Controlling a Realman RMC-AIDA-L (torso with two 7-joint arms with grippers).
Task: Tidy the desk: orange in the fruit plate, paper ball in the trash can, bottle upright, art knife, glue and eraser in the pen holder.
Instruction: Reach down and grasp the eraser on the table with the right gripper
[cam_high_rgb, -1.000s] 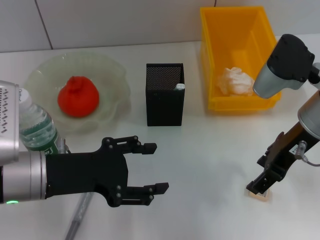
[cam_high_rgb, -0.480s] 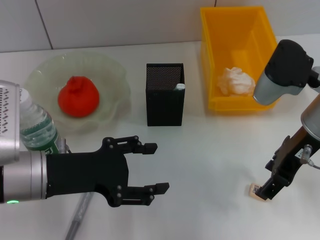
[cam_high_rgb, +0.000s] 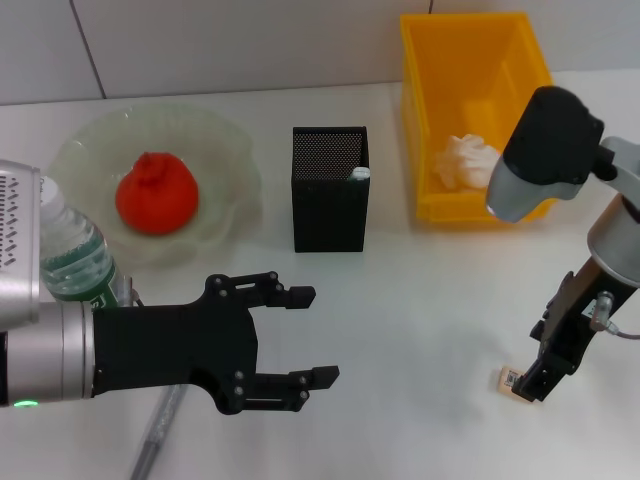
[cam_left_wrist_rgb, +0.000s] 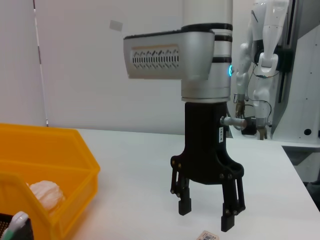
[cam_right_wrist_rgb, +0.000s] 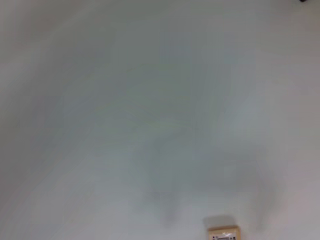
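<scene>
Right tool (cam_high_rgb: 537, 385) now off eraser (cam_high_rgb: 509, 380)

White desk (cam_high_rgb: 420, 300) carries plate (cam_high_rgb: 225, 205), pen holder (cam_high_rgb: 330, 205), bin (cam_high_rgb: 425, 150), eraser (cam_high_rgb: 512, 381).

A robotics laboratory: a white worktop (cam_high_rgb: 430, 300) stands against plain panelled walls, and a white humanoid robot (cam_left_wrist_rgb: 260, 60) on a stand waits beside grey equipment racks.
</scene>
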